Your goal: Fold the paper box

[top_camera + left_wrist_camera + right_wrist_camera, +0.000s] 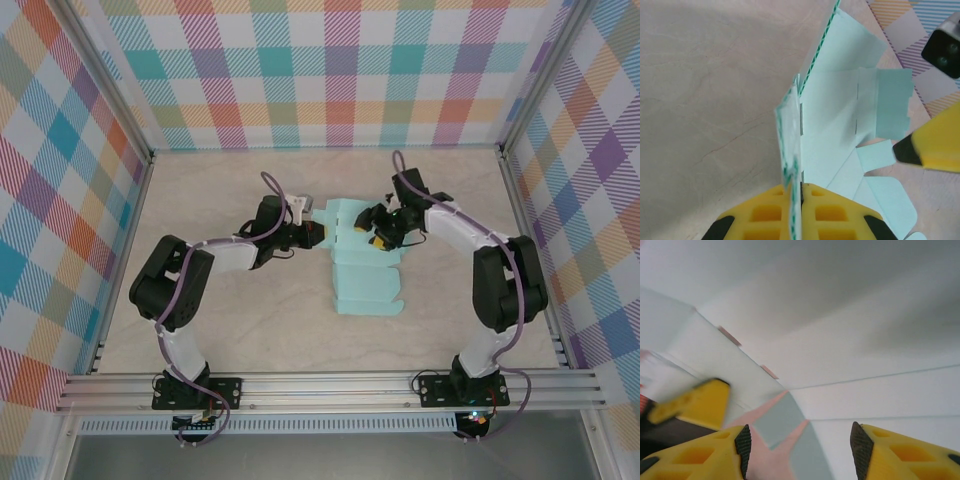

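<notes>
Paper box (366, 280), part-folded, mid-frame on your desk (200, 200).
Left end effector (797, 190) clenched on its flap; right end effector (799, 440) released, seemingly empty.

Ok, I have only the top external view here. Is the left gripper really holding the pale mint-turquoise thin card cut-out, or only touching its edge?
Observer: Holding. In the left wrist view the left gripper is shut on one flap of the pale mint-turquoise thin card paper box.
Operator: And is that flap flat on the table?
Observer: No. It is lifted off the marbled beige table and shows edge-on to that camera.
Operator: Does the right gripper hold something too?
Observer: No. In the right wrist view the right gripper is open, with nothing between its jaws and the card just beyond them.
</notes>
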Action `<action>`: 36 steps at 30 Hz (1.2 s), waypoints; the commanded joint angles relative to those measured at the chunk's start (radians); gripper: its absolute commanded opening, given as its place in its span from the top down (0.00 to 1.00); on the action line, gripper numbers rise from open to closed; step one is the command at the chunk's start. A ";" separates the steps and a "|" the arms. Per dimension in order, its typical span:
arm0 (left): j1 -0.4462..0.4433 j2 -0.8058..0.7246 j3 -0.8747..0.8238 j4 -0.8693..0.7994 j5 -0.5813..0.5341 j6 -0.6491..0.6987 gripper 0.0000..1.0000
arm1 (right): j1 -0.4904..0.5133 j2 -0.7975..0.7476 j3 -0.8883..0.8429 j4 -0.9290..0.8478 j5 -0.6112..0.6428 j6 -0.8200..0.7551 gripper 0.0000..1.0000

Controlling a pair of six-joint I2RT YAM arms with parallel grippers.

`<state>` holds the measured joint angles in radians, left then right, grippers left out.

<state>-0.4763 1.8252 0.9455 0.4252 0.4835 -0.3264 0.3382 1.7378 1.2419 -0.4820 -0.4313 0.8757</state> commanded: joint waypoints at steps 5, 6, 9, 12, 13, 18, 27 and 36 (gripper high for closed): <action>-0.024 0.011 -0.052 0.140 -0.017 0.079 1.00 | 0.068 0.022 0.224 -0.032 0.027 0.461 0.34; -0.028 0.008 -0.056 0.142 -0.019 0.089 1.00 | 0.069 0.048 0.280 -0.102 0.048 0.474 0.34; -0.040 0.002 -0.066 0.147 -0.031 0.129 1.00 | 0.072 0.152 0.448 -0.249 0.075 0.480 0.34; -0.042 0.000 -0.080 0.175 -0.045 0.132 1.00 | 0.087 0.220 0.537 -0.321 0.124 0.514 0.34; -0.042 0.000 -0.085 0.190 -0.051 0.130 1.00 | 0.090 0.236 0.557 -0.343 0.145 0.518 0.34; -0.044 0.000 -0.113 0.249 -0.084 0.125 1.00 | 0.088 0.262 0.579 -0.386 0.197 0.519 0.35; -0.047 0.011 -0.171 0.379 -0.120 0.127 1.00 | 0.052 0.260 0.538 -0.412 0.183 0.579 0.34; -0.068 0.030 -0.211 0.491 -0.167 0.134 1.00 | 0.053 0.294 0.523 -0.332 0.169 0.637 0.52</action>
<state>-0.5301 1.8366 0.7506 0.8200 0.3485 -0.2150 0.3904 2.0155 1.7836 -0.8383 -0.2451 1.4750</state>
